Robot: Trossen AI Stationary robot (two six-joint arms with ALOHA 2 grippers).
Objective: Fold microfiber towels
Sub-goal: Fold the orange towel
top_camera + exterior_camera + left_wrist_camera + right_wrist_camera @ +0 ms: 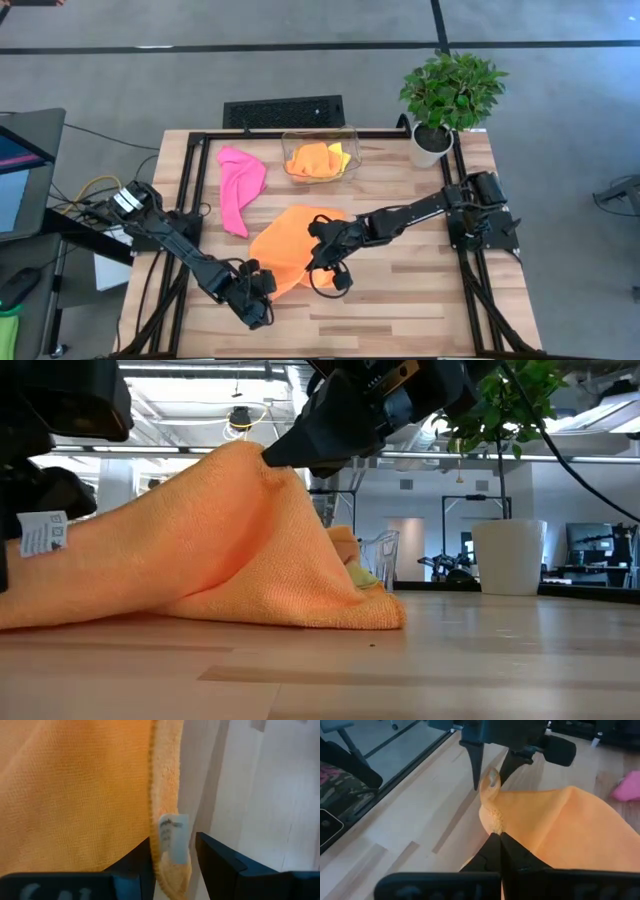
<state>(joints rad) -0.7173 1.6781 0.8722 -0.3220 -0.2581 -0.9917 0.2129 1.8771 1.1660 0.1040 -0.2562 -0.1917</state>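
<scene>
An orange microfiber towel (285,245) lies mid-table, one part pulled up into a peak (250,460). My right gripper (496,836) is shut on it. My left gripper (174,840) is open near the table's front. Its fingers stand on either side of the towel's corner, which carries a white label (172,837). A pink towel (240,185) lies crumpled on the table at the far left. Orange and yellow towels sit in a clear bin (320,155). My right gripper pinches the orange towel's edge (495,822) between its two shut fingers, a short way from the labelled corner. It comes slanting down from the table's right. The towel rises like a tent to the fingers and its lower part rests on the table. My left gripper: I cannot tell whether its fingers (142,857) touch the corner between them.
A potted plant (450,95) stands at the far right corner, right of the bin. A black frame (190,200) runs along the table's left, right and far sides. Bare wood shows at the near right (420,300).
</scene>
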